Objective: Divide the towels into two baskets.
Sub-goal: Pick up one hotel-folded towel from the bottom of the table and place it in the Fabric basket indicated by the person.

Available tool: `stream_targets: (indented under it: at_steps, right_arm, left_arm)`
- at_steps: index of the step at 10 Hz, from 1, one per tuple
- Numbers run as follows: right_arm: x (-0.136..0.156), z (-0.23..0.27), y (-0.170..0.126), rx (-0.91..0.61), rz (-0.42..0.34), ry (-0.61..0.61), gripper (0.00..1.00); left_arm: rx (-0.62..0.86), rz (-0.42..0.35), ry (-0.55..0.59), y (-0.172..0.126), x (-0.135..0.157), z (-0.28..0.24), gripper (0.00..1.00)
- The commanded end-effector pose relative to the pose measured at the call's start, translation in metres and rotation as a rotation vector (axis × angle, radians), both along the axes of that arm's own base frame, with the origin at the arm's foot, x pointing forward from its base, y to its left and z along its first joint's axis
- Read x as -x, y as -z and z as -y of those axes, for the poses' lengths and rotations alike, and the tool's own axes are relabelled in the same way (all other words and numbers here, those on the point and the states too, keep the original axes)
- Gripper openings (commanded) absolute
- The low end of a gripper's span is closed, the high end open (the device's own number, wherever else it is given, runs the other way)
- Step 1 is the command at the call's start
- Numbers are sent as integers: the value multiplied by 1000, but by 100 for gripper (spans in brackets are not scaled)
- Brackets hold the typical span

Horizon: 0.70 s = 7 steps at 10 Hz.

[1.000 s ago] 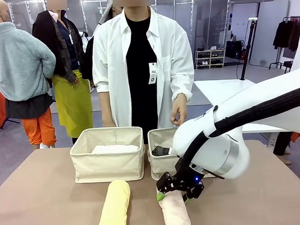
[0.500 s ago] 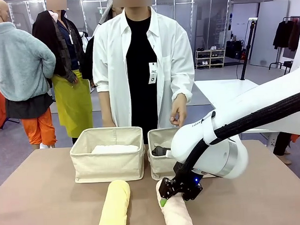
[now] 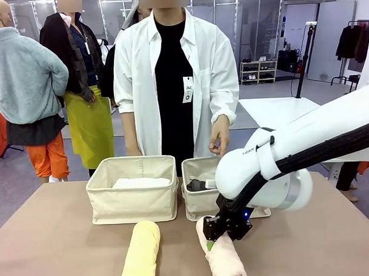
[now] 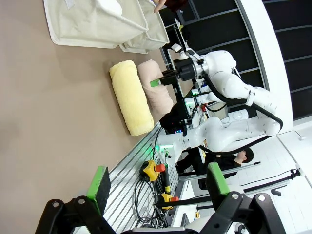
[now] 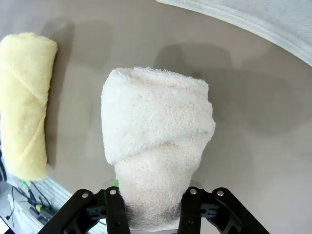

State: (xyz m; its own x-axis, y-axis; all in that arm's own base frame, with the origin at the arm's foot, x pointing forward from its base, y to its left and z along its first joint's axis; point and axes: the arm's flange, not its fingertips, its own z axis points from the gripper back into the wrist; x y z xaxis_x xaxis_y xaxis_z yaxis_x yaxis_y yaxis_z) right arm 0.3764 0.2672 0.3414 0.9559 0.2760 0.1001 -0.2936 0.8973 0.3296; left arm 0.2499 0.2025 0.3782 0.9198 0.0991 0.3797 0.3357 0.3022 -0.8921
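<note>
My right gripper (image 3: 219, 233) is shut on the pale pink towel (image 3: 228, 263), pinching the roll near its far end, just in front of the right basket (image 3: 202, 205). In the right wrist view the pink towel (image 5: 156, 126) bulges out beyond the fingers (image 5: 117, 209). The pale yellow towel (image 3: 142, 253) lies on the table to its left. A white towel (image 3: 140, 182) lies in the left basket (image 3: 133, 200), and a dark grey one (image 3: 197, 186) in the right basket. My left gripper (image 4: 158, 181) is open and holds nothing, high above the table.
A person in a white shirt stands behind the baskets, one hand (image 3: 220, 140) hanging above the right basket. The brown table (image 3: 54, 239) has free room to the left of the yellow towel and to the right of the pink one.
My right gripper shut on the pink towel. The roll has shifted slightly to the right.
</note>
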Motion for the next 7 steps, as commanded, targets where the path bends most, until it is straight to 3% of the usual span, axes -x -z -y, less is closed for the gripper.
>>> stream_targets:
  at_steps: [1,3,4,7]
  right_arm:
    - [5,8,-57,44,17,-77,0]
    - [8,4,-113,106,71,-302,0]
    - [9,1,-127,119,90,-415,0]
    - [18,2,-165,209,112,-1009,0]
  left_arm:
    - [6,11,3,-3,5,1,100]
    - [6,11,3,-3,5,1,100]
    - [6,11,3,-3,5,1,100]
    - [6,11,3,-3,5,1,100]
